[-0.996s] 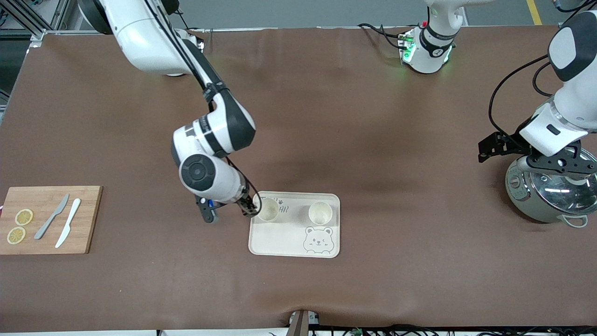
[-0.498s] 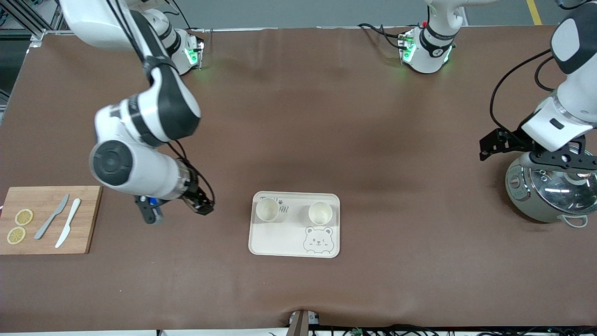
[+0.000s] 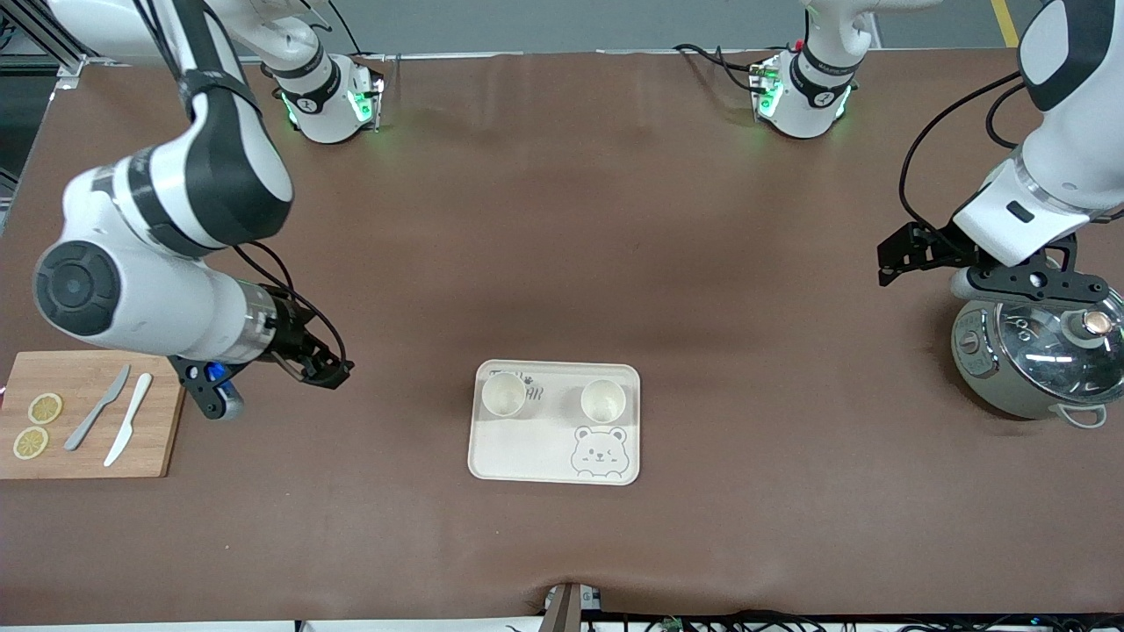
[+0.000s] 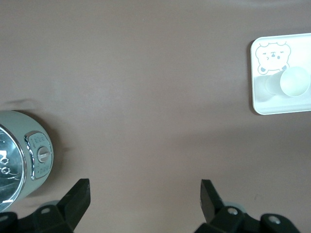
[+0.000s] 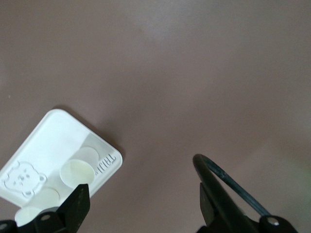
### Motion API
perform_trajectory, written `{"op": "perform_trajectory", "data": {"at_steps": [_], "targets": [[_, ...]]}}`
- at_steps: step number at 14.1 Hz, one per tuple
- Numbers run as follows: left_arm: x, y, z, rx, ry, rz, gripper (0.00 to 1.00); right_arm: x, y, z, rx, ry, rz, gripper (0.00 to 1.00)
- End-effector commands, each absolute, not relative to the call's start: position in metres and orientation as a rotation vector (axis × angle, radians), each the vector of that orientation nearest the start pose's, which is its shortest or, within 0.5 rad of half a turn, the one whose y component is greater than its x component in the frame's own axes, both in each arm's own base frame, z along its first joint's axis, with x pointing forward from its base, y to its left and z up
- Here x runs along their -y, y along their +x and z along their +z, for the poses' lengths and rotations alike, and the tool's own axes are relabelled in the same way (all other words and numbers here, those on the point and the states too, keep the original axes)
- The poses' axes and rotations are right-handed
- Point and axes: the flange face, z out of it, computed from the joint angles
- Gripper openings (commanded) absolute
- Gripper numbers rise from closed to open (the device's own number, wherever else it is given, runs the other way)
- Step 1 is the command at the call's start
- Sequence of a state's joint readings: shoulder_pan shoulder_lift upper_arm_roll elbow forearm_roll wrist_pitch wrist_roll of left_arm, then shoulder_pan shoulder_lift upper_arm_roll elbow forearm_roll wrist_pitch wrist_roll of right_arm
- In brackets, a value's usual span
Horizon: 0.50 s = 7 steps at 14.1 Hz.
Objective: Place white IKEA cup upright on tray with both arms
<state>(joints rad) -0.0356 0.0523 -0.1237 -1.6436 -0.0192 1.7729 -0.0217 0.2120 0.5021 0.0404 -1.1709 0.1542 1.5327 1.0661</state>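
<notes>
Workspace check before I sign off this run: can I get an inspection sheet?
Surface: brown table mat, smooth at the camera edge.
Job's things: two white cups upright on the tray.
Clutter: cutting board with two knives and lemon slices; cooker.
Grippers: right tool open, over bare mat; left tool open, beside the cooker.
Cables: black loops on both wrists.
Surroundings: grey floor with a yellow stripe, metal frame.

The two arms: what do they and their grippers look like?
Both arms are glossy white with black joint sections and loose black cables along them; green lights glow at their bases. The right gripper is small and black, with a blue part on its mount. The left gripper is black too, with straight black fingers.
</notes>
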Motion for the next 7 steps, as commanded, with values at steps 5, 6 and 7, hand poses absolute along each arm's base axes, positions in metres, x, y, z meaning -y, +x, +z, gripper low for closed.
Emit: {"op": "perform_trajectory", "data": {"at_steps": [5, 6, 7], "targets": [[0.104, 0.576, 0.578, -0.194, -3.184, -0.083, 1.0, -0.094, 0.642, 0.55, -0.731, -2.955, 0.348, 1.0], [0.104, 0.577, 0.578, -0.191, -3.186, -0.083, 1.0, -0.084, 0.638, 0.558, -0.623, -2.985, 0.34, 1.0], [0.105, 0.577, 0.577, -0.194, -3.186, -0.08, 1.0, -0.074, 0.634, 0.564, -0.538, -3.017, 0.333, 1.0]]}}
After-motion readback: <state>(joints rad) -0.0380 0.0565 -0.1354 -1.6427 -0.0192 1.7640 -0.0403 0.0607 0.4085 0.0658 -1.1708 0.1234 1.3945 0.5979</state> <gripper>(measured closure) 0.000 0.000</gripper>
